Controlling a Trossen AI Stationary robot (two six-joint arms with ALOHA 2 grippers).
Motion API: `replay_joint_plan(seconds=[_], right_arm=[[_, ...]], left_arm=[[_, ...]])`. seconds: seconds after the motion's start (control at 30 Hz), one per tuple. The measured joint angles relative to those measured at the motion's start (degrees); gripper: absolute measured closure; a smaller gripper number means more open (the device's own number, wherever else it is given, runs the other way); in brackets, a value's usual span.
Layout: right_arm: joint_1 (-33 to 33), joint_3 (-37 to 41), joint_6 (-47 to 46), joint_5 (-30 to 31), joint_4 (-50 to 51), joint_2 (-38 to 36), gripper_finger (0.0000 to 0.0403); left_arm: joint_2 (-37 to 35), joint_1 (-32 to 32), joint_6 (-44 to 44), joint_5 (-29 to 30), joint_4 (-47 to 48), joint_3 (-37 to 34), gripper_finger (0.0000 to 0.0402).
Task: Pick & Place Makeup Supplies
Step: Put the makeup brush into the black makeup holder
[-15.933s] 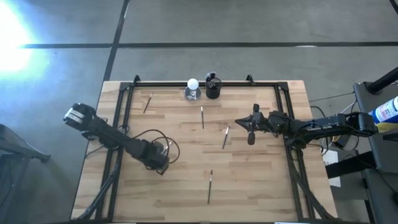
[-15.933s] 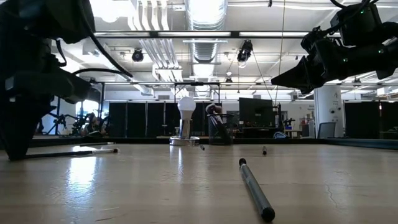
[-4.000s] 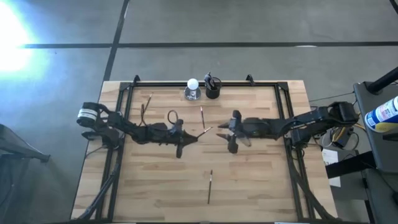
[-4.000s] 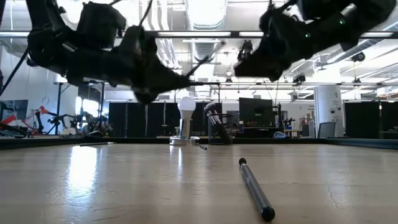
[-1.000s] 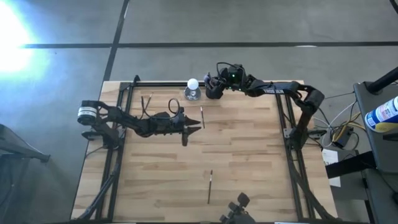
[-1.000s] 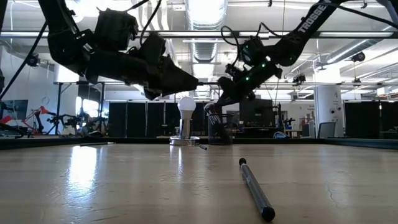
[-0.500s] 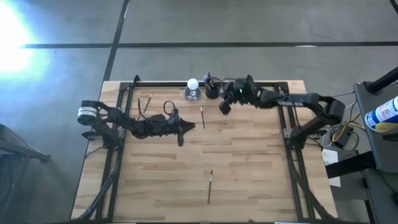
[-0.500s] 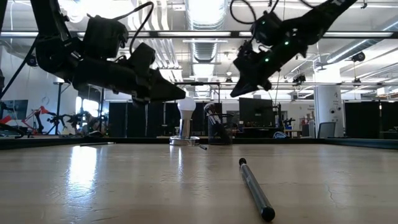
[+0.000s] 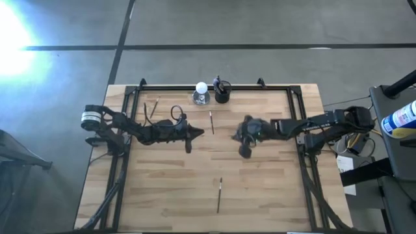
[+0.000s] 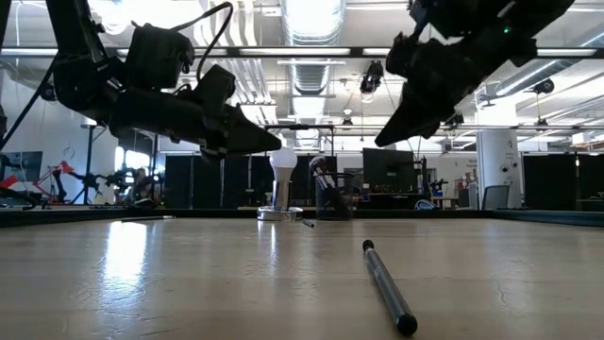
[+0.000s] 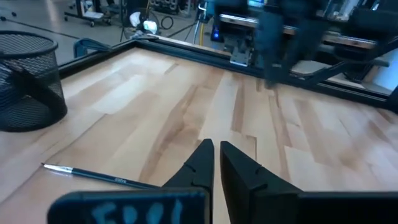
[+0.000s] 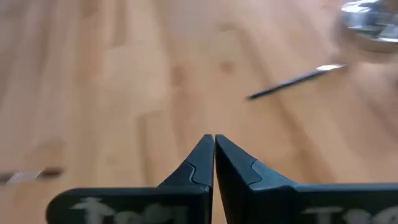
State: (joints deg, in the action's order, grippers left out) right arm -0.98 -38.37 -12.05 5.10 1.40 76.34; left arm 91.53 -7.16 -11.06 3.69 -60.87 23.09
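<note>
Loose makeup brushes lie flat on the wooden table: one (image 9: 210, 121) between the grippers toward the far edge, one (image 9: 220, 195) near the near edge, one (image 9: 156, 104) at far left. More brushes stand in the black mesh cup (image 9: 221, 93). My left gripper (image 9: 201, 132) hovers shut above the table, just left of the middle brush (image 11: 93, 174). My right gripper (image 9: 239, 134) hovers shut right of that brush (image 12: 292, 81), holding nothing.
A white ball on a clear base (image 9: 201, 93) stands beside the cup at the far edge. A black frame rail (image 9: 214, 86) runs around the table. In the low view the near brush (image 10: 387, 288) lies in the foreground. Bare wood spreads between the arms and the near edge.
My right gripper has swung away from the cup at the far edge, moving toward the table's near side to about mid-table, right of the middle brush. My left gripper has drawn back slightly toward the table's left. The brushes on the table have stayed put.
</note>
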Motion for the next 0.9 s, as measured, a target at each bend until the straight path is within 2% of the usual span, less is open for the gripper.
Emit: replay_joint_plan(seconds=[0.2,0.4,0.5,0.67,0.9], right_arm=[[6.22,-2.58,5.51,-9.24,0.19,4.86,0.0359],[7.64,-7.31,13.76,-19.67,0.17,13.16,0.0305],[7.96,-10.57,18.13,-22.99,0.58,17.84,0.0283],[8.64,-17.53,25.47,-23.56,7.09,25.07,0.0269],[9.54,-24.95,32.32,-23.66,13.69,31.63,0.0285]], left_arm=[[0.00,0.00,-0.33,-0.05,0.41,-0.02,0.0381],[0.00,0.00,-0.34,-0.05,0.49,-0.02,0.0381],[0.00,0.00,-0.34,-0.04,0.79,-0.02,0.0381],[0.00,0.00,-0.34,-0.03,0.99,-0.02,0.0381],[0.00,0.00,-0.82,0.28,1.02,-0.02,0.0381]])
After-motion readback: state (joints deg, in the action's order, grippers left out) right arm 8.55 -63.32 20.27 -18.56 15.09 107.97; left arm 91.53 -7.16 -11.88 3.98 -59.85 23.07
